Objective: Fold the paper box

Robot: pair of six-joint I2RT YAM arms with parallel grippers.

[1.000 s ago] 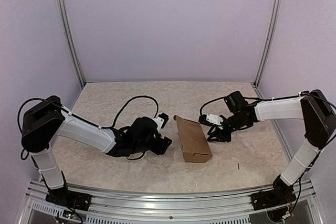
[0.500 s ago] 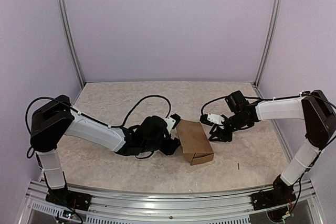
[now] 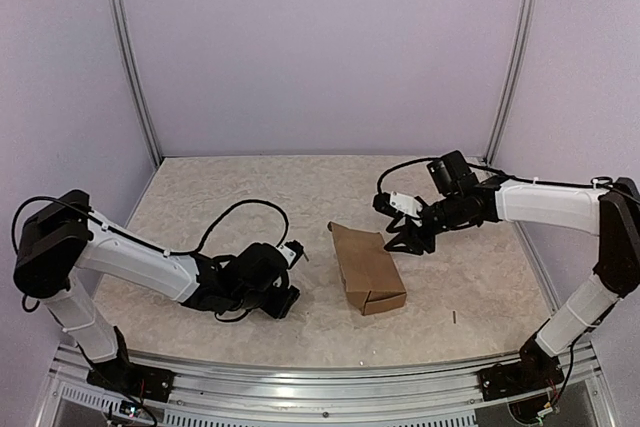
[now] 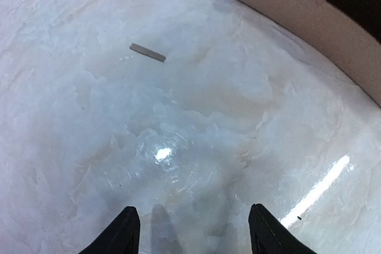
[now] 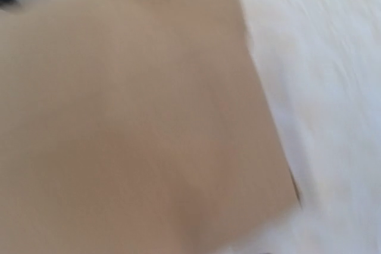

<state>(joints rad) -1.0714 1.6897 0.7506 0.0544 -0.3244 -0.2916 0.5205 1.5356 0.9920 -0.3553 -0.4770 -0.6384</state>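
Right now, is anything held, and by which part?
Left fingers hold nothing. Right fingers sit by the plain brown cardboard box, at its far corner; grip cannot be told.

Left gripper (image 4: 190, 225) low, jaws apart, right gripper (image 3: 399, 239) angled downward

The table (image 3: 220, 187) before me is pale and marbled, and it shines under the light. The brown paper box (image 3: 366, 269) lies on it just right of the middle, with a folded edge at its near end. A small thin strip (image 3: 453, 317) lies near-right, well apart from it.
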